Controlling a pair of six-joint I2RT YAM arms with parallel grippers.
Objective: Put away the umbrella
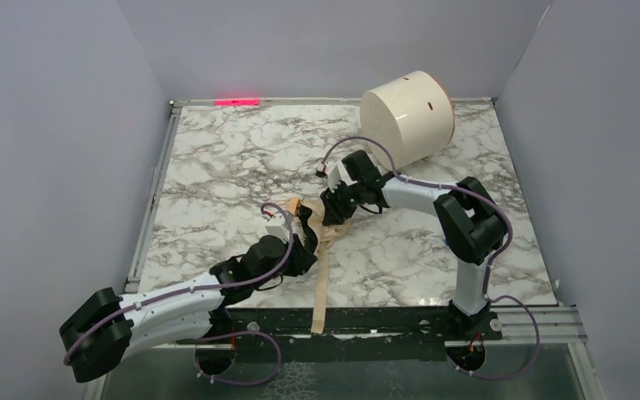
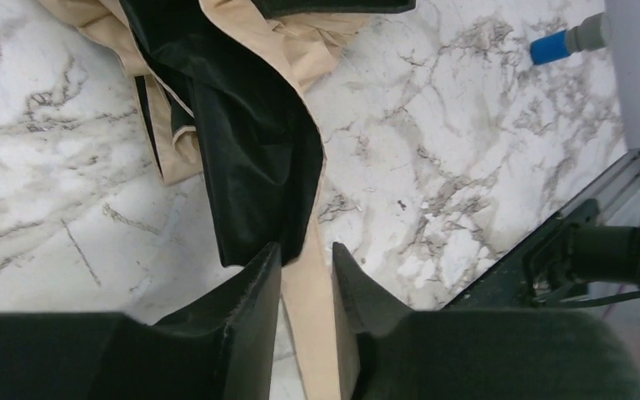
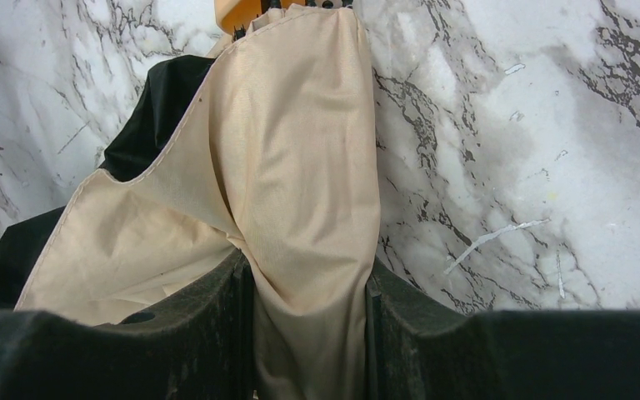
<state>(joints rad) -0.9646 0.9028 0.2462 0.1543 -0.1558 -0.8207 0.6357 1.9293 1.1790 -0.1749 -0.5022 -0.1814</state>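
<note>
My left claw [image 2: 304,248] is hovering low over the bench [image 1: 233,158], well away from the white drum [image 1: 407,117] on its near-left side. Its jaws are standing a narrow way apart with the long tan strap [image 2: 308,333] lying on the bench below and beyond them. I am judging that this claw is opening and moving by the umbrella's fabric. The umbrella [image 3: 292,150] is lying collapsed and rumpled on the bench just in front of the drum, its cream fabric and black lining spilling open rather than rolled. Its strap is trailing away from the drum and over the near edge. My right claw [image 3: 308,267], the nearer one to the drum, is clamping a bunched fold of the cream fabric between partly closed jaws, likely to anchor or gather the canopy. The drum is lying on its side. I am finding no brand, label or legible writing anywhere.
</note>
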